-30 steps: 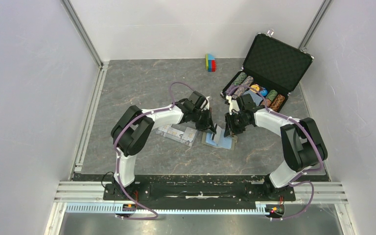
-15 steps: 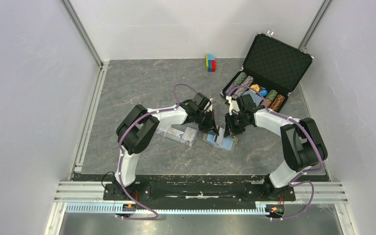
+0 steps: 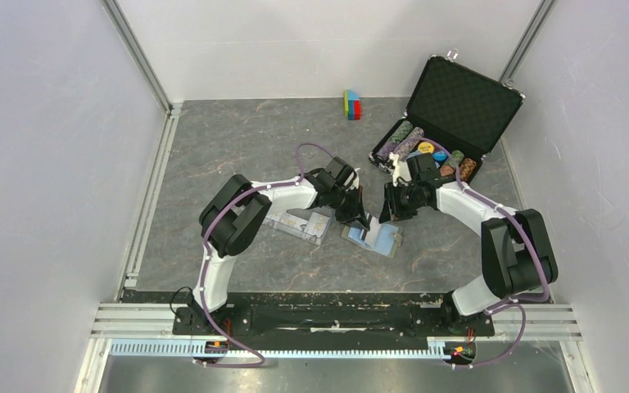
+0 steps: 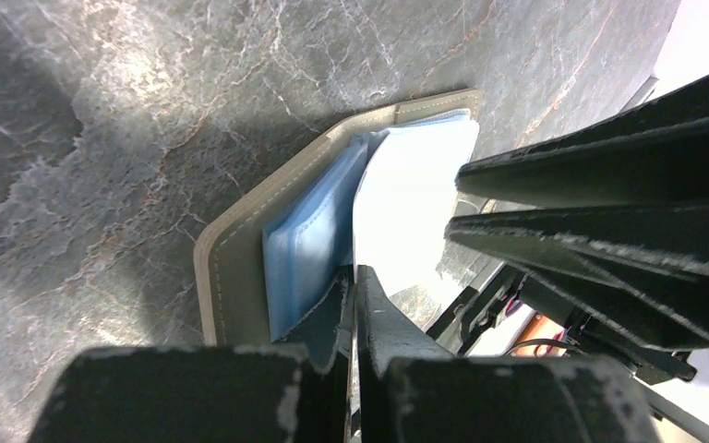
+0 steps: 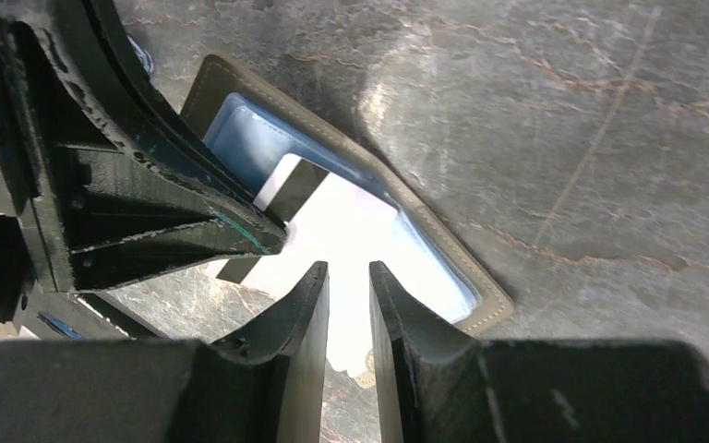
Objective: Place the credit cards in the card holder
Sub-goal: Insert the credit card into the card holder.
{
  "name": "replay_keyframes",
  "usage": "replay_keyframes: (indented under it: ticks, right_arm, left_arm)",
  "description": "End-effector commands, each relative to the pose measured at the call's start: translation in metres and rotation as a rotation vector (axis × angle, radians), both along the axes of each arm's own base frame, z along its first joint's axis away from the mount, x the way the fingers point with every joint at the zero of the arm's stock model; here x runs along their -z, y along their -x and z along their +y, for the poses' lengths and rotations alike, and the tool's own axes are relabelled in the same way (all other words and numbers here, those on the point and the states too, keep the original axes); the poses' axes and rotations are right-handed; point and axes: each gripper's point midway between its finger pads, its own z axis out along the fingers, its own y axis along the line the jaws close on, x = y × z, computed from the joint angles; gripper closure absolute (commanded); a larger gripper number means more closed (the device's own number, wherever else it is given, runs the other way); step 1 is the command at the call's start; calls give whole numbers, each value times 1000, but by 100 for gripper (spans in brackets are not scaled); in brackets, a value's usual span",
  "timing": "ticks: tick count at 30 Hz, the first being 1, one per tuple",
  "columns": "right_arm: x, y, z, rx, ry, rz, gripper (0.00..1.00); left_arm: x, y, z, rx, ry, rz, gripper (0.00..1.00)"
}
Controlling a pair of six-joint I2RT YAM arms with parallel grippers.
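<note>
- The left gripper has its two black fingers pressed together. Its tips sit at the edge of the soft blue lining. I cannot tell if they pinch the lining or only touch it.
- The right gripper has its fingers a little apart. A thin gap shows between them, and nothing is squeezed in it.
- The credit card shows through that gap, right under the right gripper's tips. It is flat, thin and so bright white that no print can be read.
- The card holder lies open and flat under both grippers. It has a grey-brown rim with neat stitches and round corners.
- The wrist cameras show the card part way in the blue pocket, with one end sticking out. From the top, the card shows between the two grippers.
- The table is dark grey, like marble with pale veins.
- A clear plastic case lies just beside the left gripper, on its outer side.
- Past the right gripper, an open black briefcase holds rows of coloured chips.
- Far beyond both grippers, small coloured blocks stand near the back wall.
</note>
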Motion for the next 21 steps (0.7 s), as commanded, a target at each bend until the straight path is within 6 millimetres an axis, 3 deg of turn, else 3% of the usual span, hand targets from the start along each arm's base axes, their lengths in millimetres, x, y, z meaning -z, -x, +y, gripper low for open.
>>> replay_keyframes:
  ticks: [1, 11, 16, 21]
  right_arm:
    - [-18, -7, -13, 30, 0, -34, 75]
    - [7, 28, -74, 207, 150, 90, 80]
    - [22, 48, -73, 192, 142, 161, 84]
    - [32, 55, -60, 173, 70, 211, 87]
  left_arm:
    - [24, 12, 6, -14, -82, 64, 98]
    - [28, 11, 16, -24, -149, 56, 98]
    - [24, 14, 14, -8, -134, 61, 98]
    - [19, 15, 11, 10, -124, 65, 98]
